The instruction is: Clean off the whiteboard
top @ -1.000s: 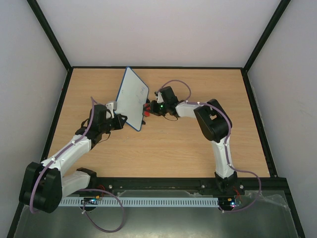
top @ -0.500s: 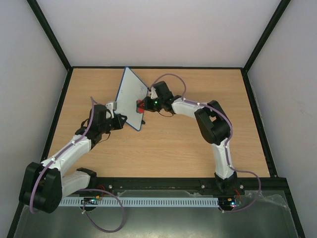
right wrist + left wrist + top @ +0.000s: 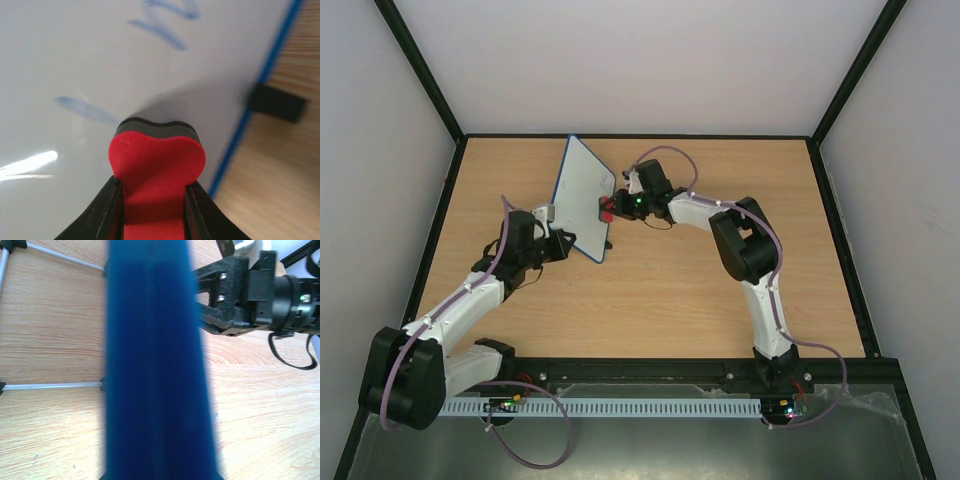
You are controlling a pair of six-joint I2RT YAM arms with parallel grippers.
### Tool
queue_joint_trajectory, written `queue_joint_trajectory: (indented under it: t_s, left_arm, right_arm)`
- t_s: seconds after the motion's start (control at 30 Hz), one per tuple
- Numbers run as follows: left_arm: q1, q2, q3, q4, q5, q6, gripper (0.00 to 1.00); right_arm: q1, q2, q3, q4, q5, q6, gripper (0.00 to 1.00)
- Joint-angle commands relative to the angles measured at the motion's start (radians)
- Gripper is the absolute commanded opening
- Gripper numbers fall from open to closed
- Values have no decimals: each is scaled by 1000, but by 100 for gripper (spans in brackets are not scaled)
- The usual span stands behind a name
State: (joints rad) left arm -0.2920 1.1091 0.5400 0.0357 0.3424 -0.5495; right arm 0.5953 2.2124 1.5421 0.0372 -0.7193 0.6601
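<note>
At the left pincer [image 3: 570,243] first: we are seeing it closed on the near lower edge of the whiteboard [image 3: 583,200]. It is holding the board up on edge over the wooden table [image 3: 670,290], with the board rising up and away from its fingers toward the back wall. In the left wrist view the dark blue rim [image 3: 155,365] is filling the middle of the picture from top to bottom, blurred, right in front of the camera. The fingers themselves are not showing there, so we are judging the grip from the top view alone.

Moving right, the white face of the board is turning toward the right pincer [image 3: 610,208]. That pincer is reaching in from the right and is closed on a red eraser [image 3: 604,210], one black finger [image 3: 107,210] hugging each side of the block. From the right wrist, the eraser [image 3: 157,160] is jutting out past the fingertips. Its dark felt pad is pressing flat against the board [image 3: 100,60] directly ahead of the pincer.

Blue marks are showing on the board: one short stroke [image 3: 85,110] just left of the pad, and more strokes [image 3: 160,30] above it. Right of the pincer, the blue rim is running down at a slant. A small black foot [image 3: 277,102] is sticking out beyond the rim, over the wood.
</note>
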Motion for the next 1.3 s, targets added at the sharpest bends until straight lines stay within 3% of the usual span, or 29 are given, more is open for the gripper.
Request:
queue_joint_trajectory:
  t_s: [0.0, 0.63, 0.97, 1.27]
  left_arm:
    - [-38, 14, 7, -63, 285, -41, 2]
    - [-36, 17, -7, -55, 299, -42, 2]
    - [-38, 13, 3, -57, 303, -43, 3]
    - [-39, 22, -4, -55, 315, -37, 2]
  right_arm:
    - [4, 101, -18, -69, 79, -22, 2]
    - [104, 13, 161, -56, -81, -31, 2]
    - [-4, 203, 169, -118, -20, -17, 2]
    - [-32, 185, 104, -100, -43, -19, 2]
